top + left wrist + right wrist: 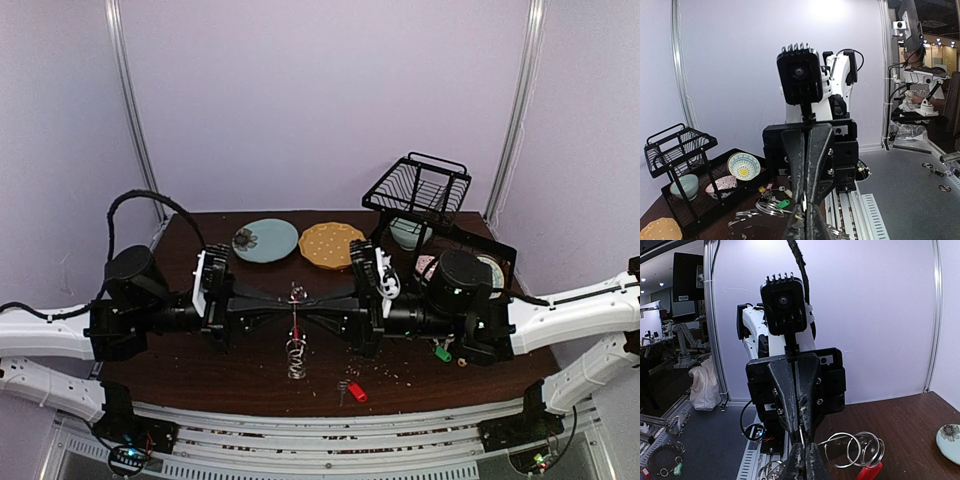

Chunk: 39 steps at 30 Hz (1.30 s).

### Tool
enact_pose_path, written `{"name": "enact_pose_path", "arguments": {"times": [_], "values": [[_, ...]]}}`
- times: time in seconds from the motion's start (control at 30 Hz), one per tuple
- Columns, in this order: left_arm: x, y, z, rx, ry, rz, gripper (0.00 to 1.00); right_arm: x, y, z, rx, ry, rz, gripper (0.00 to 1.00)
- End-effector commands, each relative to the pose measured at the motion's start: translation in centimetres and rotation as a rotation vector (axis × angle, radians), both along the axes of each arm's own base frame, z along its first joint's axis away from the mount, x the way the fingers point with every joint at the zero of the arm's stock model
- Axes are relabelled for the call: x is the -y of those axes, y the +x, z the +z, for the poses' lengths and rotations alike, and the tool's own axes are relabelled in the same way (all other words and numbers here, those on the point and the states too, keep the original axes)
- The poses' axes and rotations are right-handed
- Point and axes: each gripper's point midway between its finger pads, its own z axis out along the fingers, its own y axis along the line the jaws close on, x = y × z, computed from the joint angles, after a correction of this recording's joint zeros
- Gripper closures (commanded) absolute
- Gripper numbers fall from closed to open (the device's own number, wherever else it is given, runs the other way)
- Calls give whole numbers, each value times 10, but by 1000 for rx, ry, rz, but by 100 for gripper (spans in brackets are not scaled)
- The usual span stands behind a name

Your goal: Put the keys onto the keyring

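Hanging between my two grippers over the middle of the dark table (200, 375), the keyring (296, 352) shows as silvery coils that trail down from where my fingertips meet. Its red stretch runs upright at the meeting point. In my right wrist view the coils loop just beside my fingertips, with a red bit below them.

My left gripper (288, 318) has its fingers pressed together at the tips, pinching at the ring from the left. My right gripper (304, 318) faces it tip to tip, fingers likewise shut. Exactly which part of the ring each pair grips, I cannot tell.

One of the keys (353, 390), carrying a red tag, lies loose on the table nearer the front edge, apart from the ring.

Farther back sit a blue plate (266, 240), a yellow plate (331, 244) and a black wire rack (417, 188).
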Motion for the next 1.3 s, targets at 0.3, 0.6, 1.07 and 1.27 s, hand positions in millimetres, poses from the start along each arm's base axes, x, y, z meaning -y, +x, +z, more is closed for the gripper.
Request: {"name": "enact_pose_path", "arguments": {"times": [0.3,0.6,1.07,1.27], "values": [[-12,12,0,185,172,146,100,-1,6,-17,128,-224,-40,84],[-6,9,-9,230,241,107,100,-10,6,-17,157,-248,-16,90],[-6,-6,-9,258,248,18,100,-13,10,-23,202,-312,-32,92],[-4,-7,-10,259,260,9,100,-13,11,-24,209,-336,-34,100]]}}
